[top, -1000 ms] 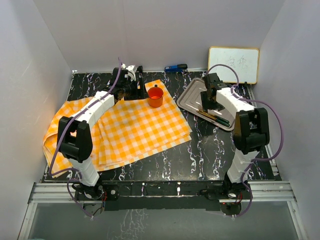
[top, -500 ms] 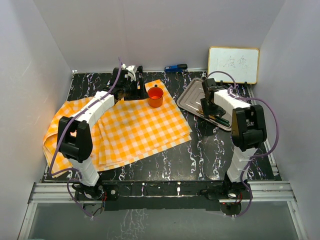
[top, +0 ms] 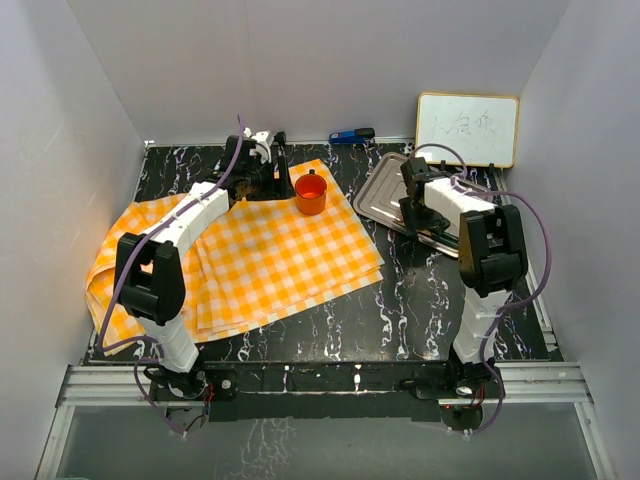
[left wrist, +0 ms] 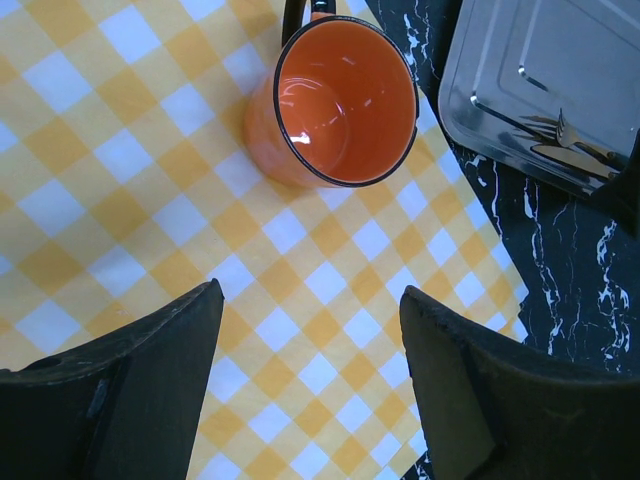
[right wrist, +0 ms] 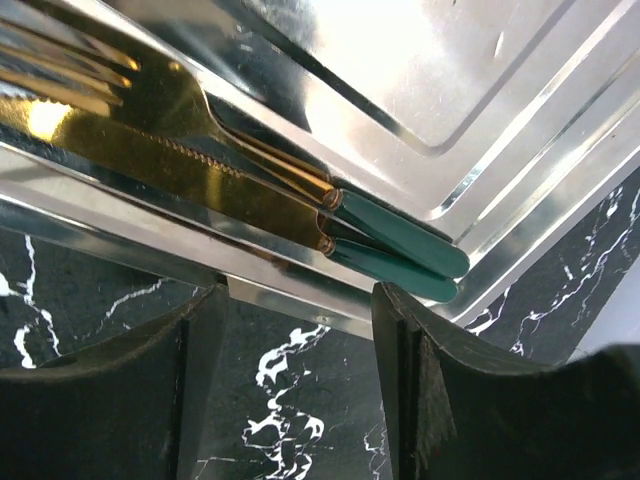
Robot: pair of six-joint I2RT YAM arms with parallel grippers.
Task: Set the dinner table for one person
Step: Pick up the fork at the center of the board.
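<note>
1. The table (top: 400, 300), black with white veining, fills the lower part of the overhead view, and both arm bases sit at its near edge.
2. A checked cloth (top: 260, 260) covers much of its left half and is rumpled at the left side.
3. On the right, the right gripper (right wrist: 300, 295) hangs low with its jaws wide and empty. They straddle the near rim of a steel tray (top: 385, 195).
4. Just beyond the jaws, a gold knife (right wrist: 230, 195) and fork (right wrist: 170, 100) lie in the tray. They are side by side and touching, with their green handles close to a tray corner.
5. The step in hand looks like picking up the cutlery. The jaws would do best to move past the rim and over the green handles, then close squarely across them. A straight lift should come before any move toward the cloth, so nothing catches the tray wall.
6. Farther left, the left gripper (left wrist: 310, 300) is spread wide and empty above the cloth. An upright orange mug (left wrist: 335, 100) stands just beyond it, near the cloth's far edge.
</note>
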